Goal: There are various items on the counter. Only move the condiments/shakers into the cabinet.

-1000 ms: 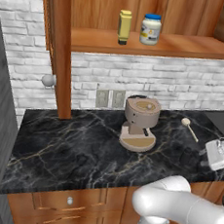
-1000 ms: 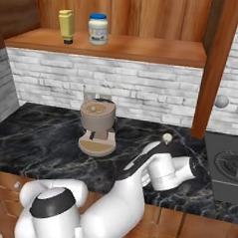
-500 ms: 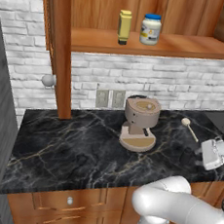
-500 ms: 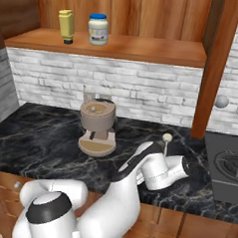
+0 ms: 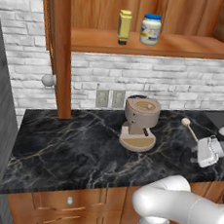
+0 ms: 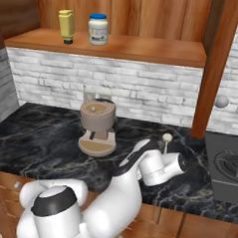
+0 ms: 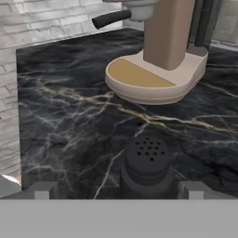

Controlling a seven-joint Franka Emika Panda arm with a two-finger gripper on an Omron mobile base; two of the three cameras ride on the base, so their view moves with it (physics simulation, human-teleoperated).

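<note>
The small black shaker [image 7: 147,163] stands upright on the black marble counter [image 7: 69,130]. My gripper [image 7: 118,191] is open, and the shaker's lower body sits between its two fingertips [image 7: 42,190] without visible contact. From the left base camera the gripper [image 5: 200,155] hangs low over the counter's right end. The yellow squeeze bottle [image 5: 124,26] and the blue-lidded white jar [image 5: 150,29] stand side by side on the cabinet shelf [image 5: 189,46]; the right base view also has the bottle [image 6: 66,25] and jar [image 6: 98,29].
The tan coffee machine [image 5: 140,123] stands mid-counter, just beyond the shaker in the hand view [image 7: 160,60]. A light wooden spoon [image 5: 189,128] lies right of it, near my hand. The cabinet's tall door [image 5: 60,45] stands open at left. A stove [image 6: 228,165] borders the counter's right end.
My hand has slid a little toward the coffee machine, closing in on the shaker. The jaws have stayed open. Bottle, jar, spoon and machine have not moved.
</note>
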